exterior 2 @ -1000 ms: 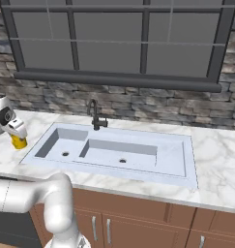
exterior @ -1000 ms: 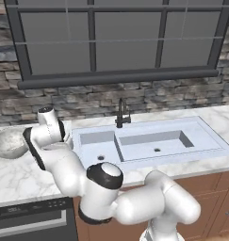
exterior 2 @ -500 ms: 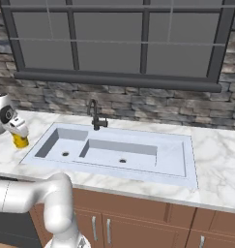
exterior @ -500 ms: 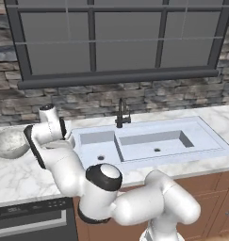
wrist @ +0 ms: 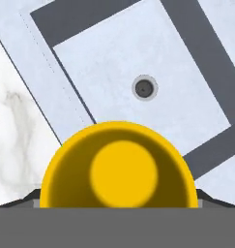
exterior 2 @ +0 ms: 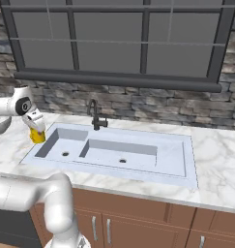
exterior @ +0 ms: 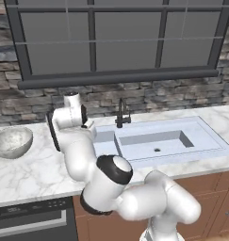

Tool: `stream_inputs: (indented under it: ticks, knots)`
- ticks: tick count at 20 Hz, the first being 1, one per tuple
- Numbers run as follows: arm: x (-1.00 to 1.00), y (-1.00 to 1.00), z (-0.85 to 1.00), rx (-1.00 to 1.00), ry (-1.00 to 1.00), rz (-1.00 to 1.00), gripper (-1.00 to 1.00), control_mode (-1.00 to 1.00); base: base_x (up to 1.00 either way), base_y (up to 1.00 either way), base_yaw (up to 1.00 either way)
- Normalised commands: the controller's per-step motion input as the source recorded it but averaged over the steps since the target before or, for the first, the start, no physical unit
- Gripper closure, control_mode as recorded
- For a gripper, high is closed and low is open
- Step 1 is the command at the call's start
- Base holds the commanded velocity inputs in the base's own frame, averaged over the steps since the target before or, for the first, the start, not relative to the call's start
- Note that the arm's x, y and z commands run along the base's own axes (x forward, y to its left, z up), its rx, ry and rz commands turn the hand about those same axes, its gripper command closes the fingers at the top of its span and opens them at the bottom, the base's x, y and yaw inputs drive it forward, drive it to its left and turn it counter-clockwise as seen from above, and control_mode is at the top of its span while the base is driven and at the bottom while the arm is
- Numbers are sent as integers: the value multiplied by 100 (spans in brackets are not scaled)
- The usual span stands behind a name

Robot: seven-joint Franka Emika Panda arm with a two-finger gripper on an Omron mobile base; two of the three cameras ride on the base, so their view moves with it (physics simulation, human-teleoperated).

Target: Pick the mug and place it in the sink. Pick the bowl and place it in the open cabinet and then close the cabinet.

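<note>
My gripper [exterior 2: 36, 133] is shut on the small yellow mug [exterior 2: 37, 138], held upright over the left rim of the white sink [exterior 2: 186, 162]. Looking down the hand, the mug [wrist: 120, 169] sits between the two dark fingertips, its open top facing the camera. Beyond it lie the sink's left basin [wrist: 138, 53] and its drain hole [wrist: 144, 88]. The grey-white speckled bowl [exterior: 11, 141] rests on the counter at the far left, well apart from the hand [exterior: 80, 117]. The cabinet is below the counter.
A dark faucet [exterior: 121, 113] stands behind the sink divider. The marble counter [exterior: 31, 174] runs on both sides of the sink, with a stone wall and a window behind. A dark appliance front [exterior: 31, 221] sits below the counter at left.
The hand has carried the mug to the right, from over the counter toward the sink's left rim. The bowl has not moved.
</note>
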Motion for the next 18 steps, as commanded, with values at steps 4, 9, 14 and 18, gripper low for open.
stream_inputs:
  ticks: [4, 9, 14, 18]
  knots:
    - [17, -100, -20, -1, 6, -16, 100, -100, 0, 0, 0]
    - [20, -82, -47, -2, -2, -11, 100, -100, 0, 0, 0]
    - [40, -24, -23, 0, -7, 0, 100, -100, 0, 0, 0]
    - [53, 0, -26, 0, -7, 0, 100, -100, 0, 0, 0]
